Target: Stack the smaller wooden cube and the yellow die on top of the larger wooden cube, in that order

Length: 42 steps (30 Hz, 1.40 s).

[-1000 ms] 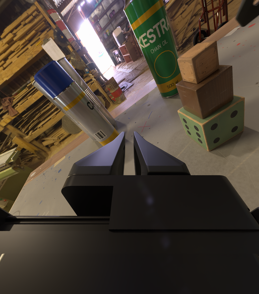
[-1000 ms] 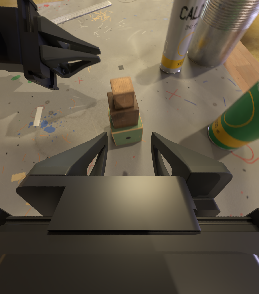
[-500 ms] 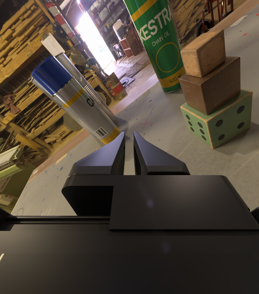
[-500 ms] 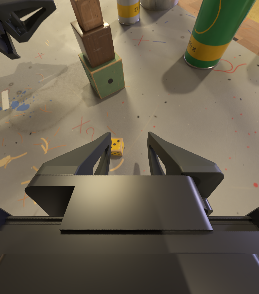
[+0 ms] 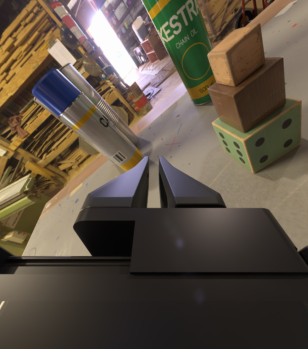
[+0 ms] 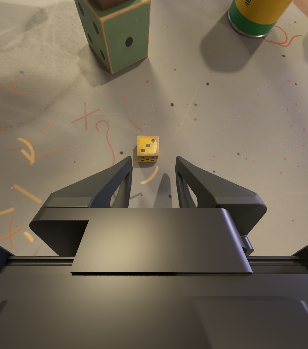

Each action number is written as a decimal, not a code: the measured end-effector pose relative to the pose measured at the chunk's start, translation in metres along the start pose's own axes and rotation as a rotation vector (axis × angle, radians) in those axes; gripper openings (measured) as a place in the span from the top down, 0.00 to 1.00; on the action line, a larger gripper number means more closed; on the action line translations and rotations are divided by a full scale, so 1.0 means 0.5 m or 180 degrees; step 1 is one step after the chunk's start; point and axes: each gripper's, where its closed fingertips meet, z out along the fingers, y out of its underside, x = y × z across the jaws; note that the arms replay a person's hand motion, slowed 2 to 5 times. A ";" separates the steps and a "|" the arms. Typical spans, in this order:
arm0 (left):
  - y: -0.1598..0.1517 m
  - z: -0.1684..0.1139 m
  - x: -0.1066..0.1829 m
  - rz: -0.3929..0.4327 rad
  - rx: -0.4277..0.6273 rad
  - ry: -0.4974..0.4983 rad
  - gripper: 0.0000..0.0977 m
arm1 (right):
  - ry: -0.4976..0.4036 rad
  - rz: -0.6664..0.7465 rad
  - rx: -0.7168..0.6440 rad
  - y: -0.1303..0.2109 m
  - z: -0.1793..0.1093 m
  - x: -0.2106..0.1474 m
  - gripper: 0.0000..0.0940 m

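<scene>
1. The small yellow die with black pips sits alone on the grey paint-flecked surface, its three-pip face up, well apart from the stack.
2. The right gripper hangs over the die with its jaws spread wide and nothing between them; the die lies just beyond the fingertips, nearer the left one.
3. The larger, darker wooden cube rests on a big green die with black pips, and the smaller, pale wooden cube sits on top of it, turned slightly askew.
4. The left gripper has its jaws drawn to a narrow slit, holding nothing, off to the stack's left.
5. A tall green can with yellow bands stands behind the stack; a silver spray can with a blue cap stands just past the left fingertips.
</scene>
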 end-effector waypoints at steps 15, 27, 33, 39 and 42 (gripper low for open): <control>-0.005 -0.002 0.000 0.0026 0.0040 -0.0023 0.91 | -0.0112 -0.0158 -0.0220 -0.017 0.041 -0.017 0.78; -0.007 -0.007 -0.005 -0.0030 0.0079 -0.0052 0.92 | -0.0819 -0.0209 0.0374 -0.173 0.019 -0.011 0.78; -0.007 -0.008 -0.006 -0.0056 0.0084 -0.0055 0.92 | -0.1176 -0.0378 0.0649 -0.275 -0.003 -0.006 0.78; -0.006 -0.009 -0.008 -0.0093 0.0088 -0.0060 0.92 | -0.1415 -0.0745 0.0698 -0.340 0.002 -0.030 0.78; -0.005 -0.010 -0.009 -0.0114 0.0095 -0.0064 0.92 | -0.1482 -0.0928 0.0628 -0.355 0.015 -0.042 0.78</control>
